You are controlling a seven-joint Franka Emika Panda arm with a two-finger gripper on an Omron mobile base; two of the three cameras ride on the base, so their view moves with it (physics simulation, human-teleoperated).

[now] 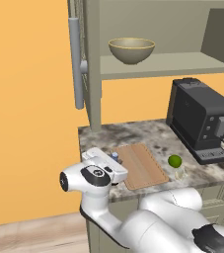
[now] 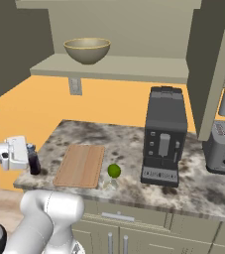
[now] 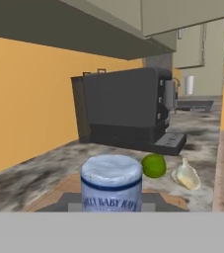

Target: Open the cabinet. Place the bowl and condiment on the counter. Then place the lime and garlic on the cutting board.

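My gripper [image 2: 30, 159] is closed on the condiment [image 2: 33, 162], at the counter's [image 2: 129, 144] left end beside the board [image 2: 81, 165]. The bowl [image 1: 131, 50] sits on the open cabinet's [image 1: 163, 64] shelf; the lime [image 1: 174, 160] and garlic [image 3: 186, 174] lie right of the board.

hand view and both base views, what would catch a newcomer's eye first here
The gripper holds the condiment bottle at the counter's left end, beside the cutting board. The bowl sits alone on the shelf of the open cabinet above. The lime and garlic lie close together near the black coffee machine.
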